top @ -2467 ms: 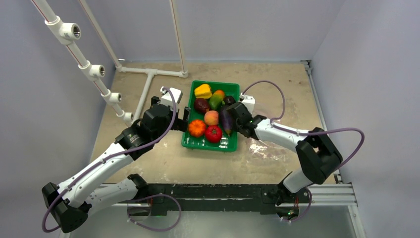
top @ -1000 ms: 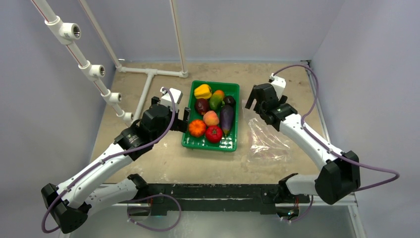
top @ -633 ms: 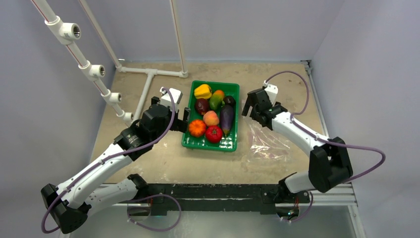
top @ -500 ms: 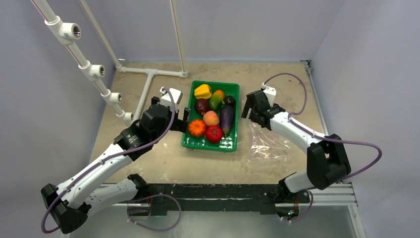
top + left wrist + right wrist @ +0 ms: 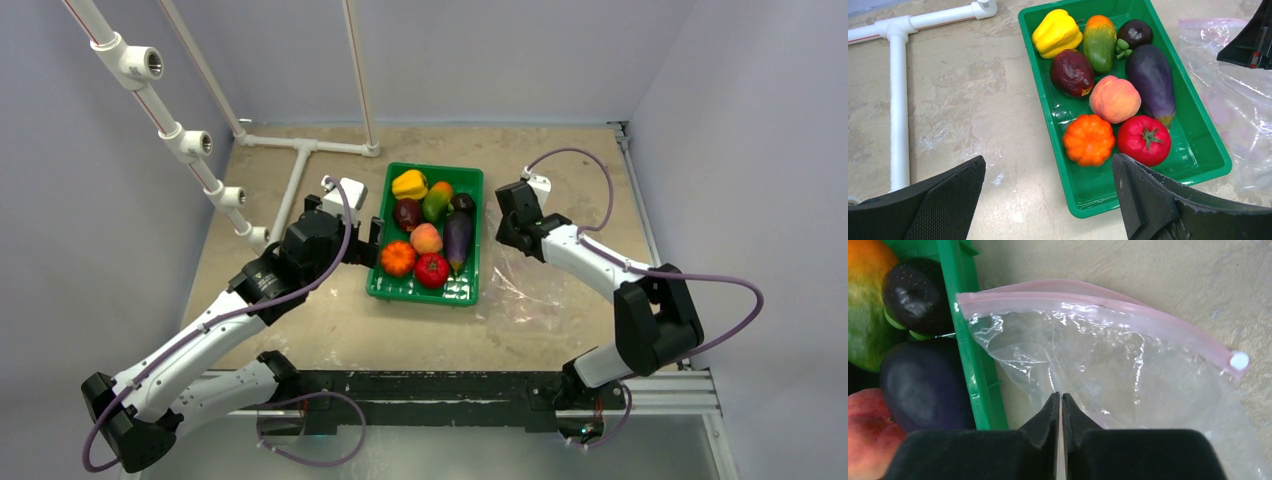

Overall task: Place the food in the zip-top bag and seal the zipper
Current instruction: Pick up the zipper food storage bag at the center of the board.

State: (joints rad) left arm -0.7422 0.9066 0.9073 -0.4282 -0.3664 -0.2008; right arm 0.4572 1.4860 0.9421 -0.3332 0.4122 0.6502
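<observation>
Here the bag (image 5: 1128,370) lies flat on the tabletop (image 5: 400,335), toward its right edge and just beside the tray (image 5: 1088,187). Its zipper (image 5: 1128,307) runs along the bag's far side. The strip's left end reaches the tray's right rim, a white slider (image 5: 1239,360) sits at its right end, and the two pink strips stand slightly apart near the left.

The right gripper (image 5: 1061,399) is low over the bag on the near side of the zipper. Its fingers are drawn together to a thin slit on the clear film, and creases in the film run to their tips.

The food (image 5: 427,238) is all in the tray, which sits mid-tabletop, nearer the far edge. The yellow pepper (image 5: 1056,33) and green-orange pepper (image 5: 1099,42) lie at the far end, with a dark round piece (image 5: 1134,33) in the far right corner. The dark red piece (image 5: 1071,72) and peach (image 5: 1115,99) are in the middle, and the eggplant (image 5: 1150,77) lies along the right wall. The pumpkin (image 5: 1088,140) and tomato (image 5: 1143,140) are toward the near end.

The left gripper (image 5: 1048,160) hovers by the tray's left rim, fingers spread wide and holding nothing. A white pipe (image 5: 898,100) lies near the tabletop's far left corner.
</observation>
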